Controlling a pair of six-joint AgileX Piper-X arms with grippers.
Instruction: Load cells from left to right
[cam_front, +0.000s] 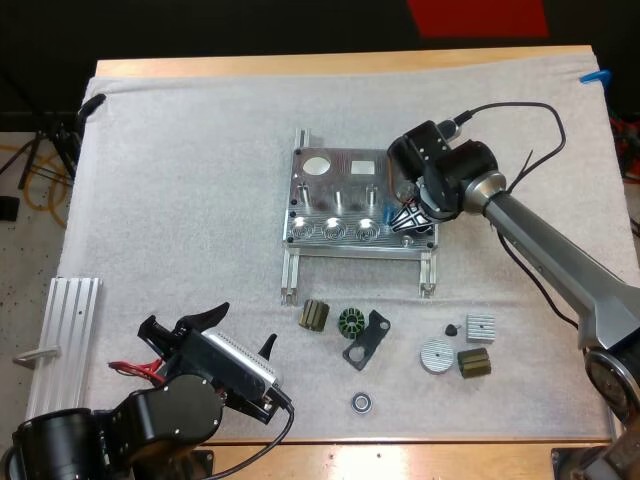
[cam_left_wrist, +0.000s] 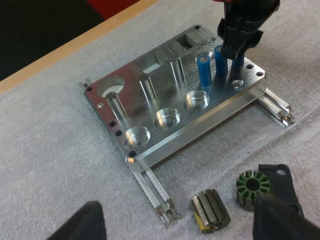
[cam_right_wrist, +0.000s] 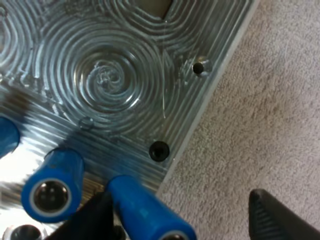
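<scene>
- High view: metal fixture (cam_front: 345, 170) on white mat (cam_front: 180, 180), right front corner directly beneath right gripper (cam_front: 408, 218). Three round pockets (cam_front: 335, 232) in a row just left of that gripper, all bare metal.
- Same view: left gripper (cam_front: 245, 325) high over the mat, well apart from the fixture, fingers spread, gripping nothing. Just right of it: slotted rotor (cam_front: 315, 315), green stator (cam_front: 351, 322), black bracket (cam_front: 368, 340). Bearing ring (cam_front: 362, 402) near its right side. Ribbed rail (cam_front: 60, 340) off to its left.
- Left wrist view: blue cells (cam_left_wrist: 204, 70) upright in the fixture's middle row. Two in plain sight, a third partly behind the right gripper's tips. Left fingers (cam_left_wrist: 80, 225) wide apart and clear of everything, with rotor and stator on the mat ahead of them.
- Right wrist view: right fingers (cam_right_wrist: 280, 215) wide apart, not clamped. Nearest cell just beside one finger, contact not discernible. Second cell just beyond, metal end facing up; third farther along. Swirl-milled pocket ahead of the tips, bare. Two dark screw holes (cam_right_wrist: 159, 150) near the fixture's edge, mat beyond.
</scene>
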